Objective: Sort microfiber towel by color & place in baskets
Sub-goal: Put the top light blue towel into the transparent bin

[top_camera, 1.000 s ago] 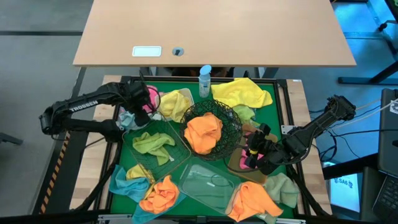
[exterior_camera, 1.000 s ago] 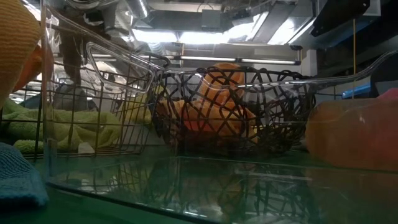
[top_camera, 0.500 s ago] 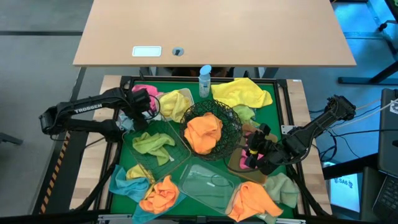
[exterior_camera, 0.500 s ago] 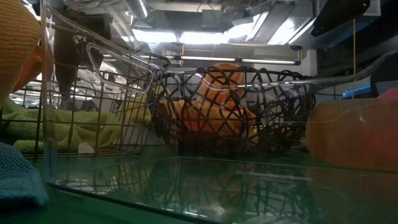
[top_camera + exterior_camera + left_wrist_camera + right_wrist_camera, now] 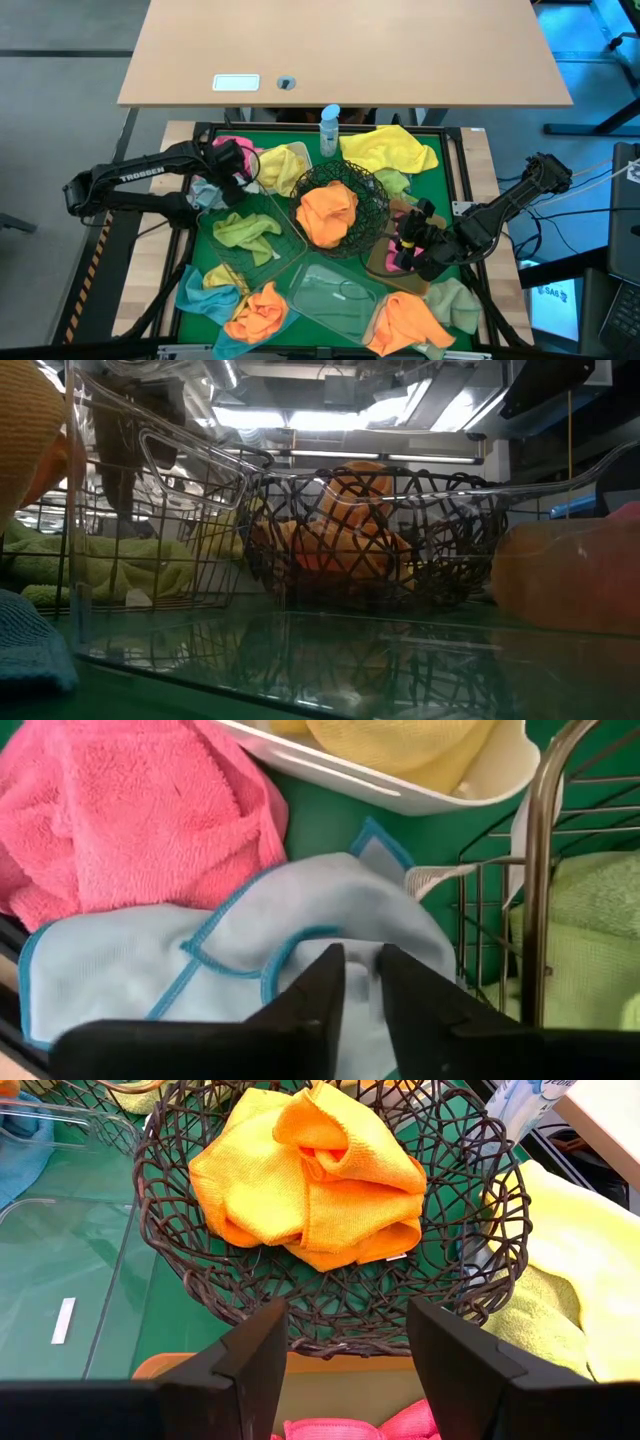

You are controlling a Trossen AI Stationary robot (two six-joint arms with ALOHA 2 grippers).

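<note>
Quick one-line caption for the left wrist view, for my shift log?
Left gripper above the light blue towel, beside the pink towel and white tub.

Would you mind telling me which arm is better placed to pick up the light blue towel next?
The left. Its gripper is right above the light blue towel, jaws nearly closed but empty. The right gripper waits open across the mat by the black wire bowl.

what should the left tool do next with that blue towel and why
Probably open, go down and grasp it. The left tool is above, not yet gripping, the blue towel, which lies on the mat beside the pink towel and the wire basket.
</note>
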